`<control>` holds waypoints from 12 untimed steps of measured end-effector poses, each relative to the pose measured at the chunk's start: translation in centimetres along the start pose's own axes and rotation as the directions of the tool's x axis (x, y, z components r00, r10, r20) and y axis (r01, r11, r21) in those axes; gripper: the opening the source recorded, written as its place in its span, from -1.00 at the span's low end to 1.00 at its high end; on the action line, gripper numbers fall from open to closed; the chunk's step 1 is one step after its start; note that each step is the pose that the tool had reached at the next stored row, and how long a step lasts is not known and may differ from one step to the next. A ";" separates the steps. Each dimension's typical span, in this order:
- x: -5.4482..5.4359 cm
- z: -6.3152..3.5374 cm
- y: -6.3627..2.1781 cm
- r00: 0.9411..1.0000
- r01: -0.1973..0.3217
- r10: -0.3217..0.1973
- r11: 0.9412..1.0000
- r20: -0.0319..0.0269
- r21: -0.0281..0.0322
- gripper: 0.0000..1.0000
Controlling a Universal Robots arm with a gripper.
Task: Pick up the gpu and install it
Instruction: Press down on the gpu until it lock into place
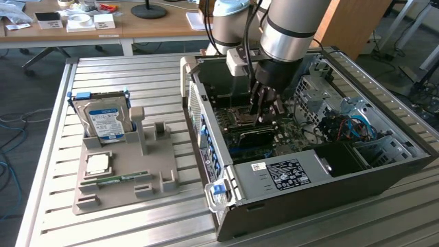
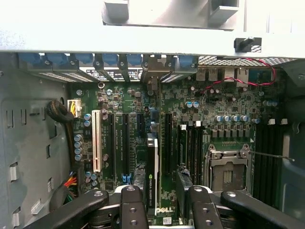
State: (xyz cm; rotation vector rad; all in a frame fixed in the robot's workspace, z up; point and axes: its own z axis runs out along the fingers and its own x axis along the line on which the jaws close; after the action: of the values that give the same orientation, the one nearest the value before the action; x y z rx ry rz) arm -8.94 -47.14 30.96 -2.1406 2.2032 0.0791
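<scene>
The robot's hand (image 1: 262, 105) is lowered inside an open computer case (image 1: 384, 170) that lies on its side on a slatted metal bench (image 1: 130, 72). Its dark fingers (image 2: 131, 205) stand about half open and hold nothing. In the wrist view they straddle the gpu (image 2: 152, 167), a thin card seen edge-on with a green and black label, standing upright in a slot on the green motherboard (image 2: 200, 109). The fingers are on either side of the card's upper edge, close to it but not visibly pressing it.

Judging by this, the card sits in its slot, and the hand is about to close on it. Whether it is pushed fully home cannot be told from here.

Beside the card on the board, an empty processor socket (image 2: 228, 175) sits open. To the exterior view's left of the case, a grey holder tray (image 1: 123, 190) on the bench carries a hard drive (image 1: 104, 117) standing upright, a processor chip (image 1: 97, 163) and a memory stick (image 1: 115, 179) lying flat. The upright holder (image 1: 152, 131) in the tray next to the hard drive stands empty.
</scene>
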 end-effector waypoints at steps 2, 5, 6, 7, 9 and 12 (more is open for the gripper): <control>0.0 0.00 0.00 1.000 0.000 0.000 1.000 0.000 0.000 -0.20; 0.0 0.00 0.00 1.000 0.000 0.000 1.000 0.000 0.000 -0.23; 0.0 0.00 0.00 1.000 0.000 0.000 1.000 0.000 0.000 -0.23; 0.0 0.00 0.00 1.000 0.000 0.000 1.000 0.000 0.000 -0.36; 0.0 0.00 0.00 1.000 0.000 0.000 1.000 0.000 0.000 -0.48; 0.0 0.00 0.00 1.000 0.000 0.000 1.000 0.000 0.000 -0.71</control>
State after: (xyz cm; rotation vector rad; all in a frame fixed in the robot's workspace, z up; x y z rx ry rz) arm -8.94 -47.14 30.96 -2.1407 2.2031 0.0791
